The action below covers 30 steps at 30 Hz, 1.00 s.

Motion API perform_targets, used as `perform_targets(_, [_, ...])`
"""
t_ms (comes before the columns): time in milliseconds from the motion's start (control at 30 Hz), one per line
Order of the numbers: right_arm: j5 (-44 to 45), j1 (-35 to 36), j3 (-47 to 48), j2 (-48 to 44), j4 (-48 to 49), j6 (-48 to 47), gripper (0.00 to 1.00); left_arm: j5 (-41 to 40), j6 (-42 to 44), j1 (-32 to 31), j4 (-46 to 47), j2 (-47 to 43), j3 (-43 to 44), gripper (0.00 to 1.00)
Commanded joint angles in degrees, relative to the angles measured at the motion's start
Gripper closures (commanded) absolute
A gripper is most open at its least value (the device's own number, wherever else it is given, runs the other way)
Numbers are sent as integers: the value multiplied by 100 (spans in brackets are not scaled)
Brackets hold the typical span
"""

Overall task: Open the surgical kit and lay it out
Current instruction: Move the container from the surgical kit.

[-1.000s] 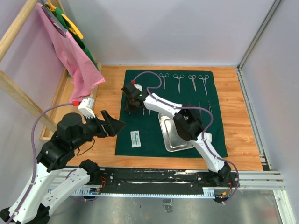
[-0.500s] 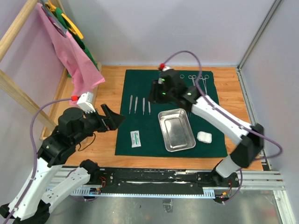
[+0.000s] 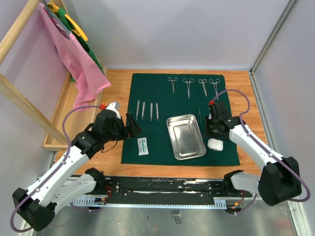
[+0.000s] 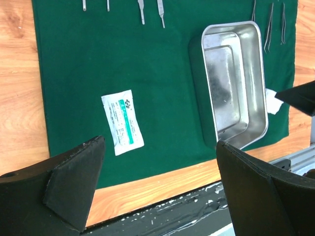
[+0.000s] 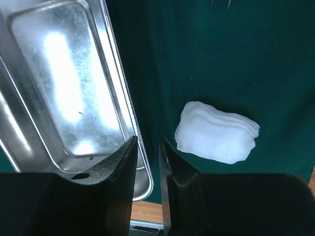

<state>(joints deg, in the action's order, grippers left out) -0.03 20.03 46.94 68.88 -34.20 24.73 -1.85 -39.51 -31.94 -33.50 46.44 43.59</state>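
R gripper [image 5: 146, 147]: fingers nearly pressed together, nothing between. Gauze wad [image 5: 216, 132] sits on cloth [image 5: 206, 59] just right of tips in wrist view, long axis crosswise; R arm nearer. Tray [image 5: 64, 93] at left. L gripper [image 4: 160, 143] spread wide, empty. Clamps [image 3: 193, 84] at frame top.

Pale walls [image 3: 187, 34] enclose a wooden tabletop [image 3: 115, 98], possibly plywood.
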Motion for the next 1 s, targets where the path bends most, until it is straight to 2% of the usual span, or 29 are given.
perform_targets(0, [-290, -91, -323, 66, 189, -161, 76, 18, -123, 48, 477, 11, 35, 1])
perform_targets(333, [-612, -72, -798, 83, 433, 52, 88, 52, -164, 48, 431, -175, -131, 1])
perform_targets(633, [-627, 141, -879, -159, 414, 298, 88, 79, -145, 47, 479, -186, -145, 1])
perform_targets(967, [-566, 495, -727, 80, 519, 530, 88, 100, -130, 48, 479, -299, -200, 1])
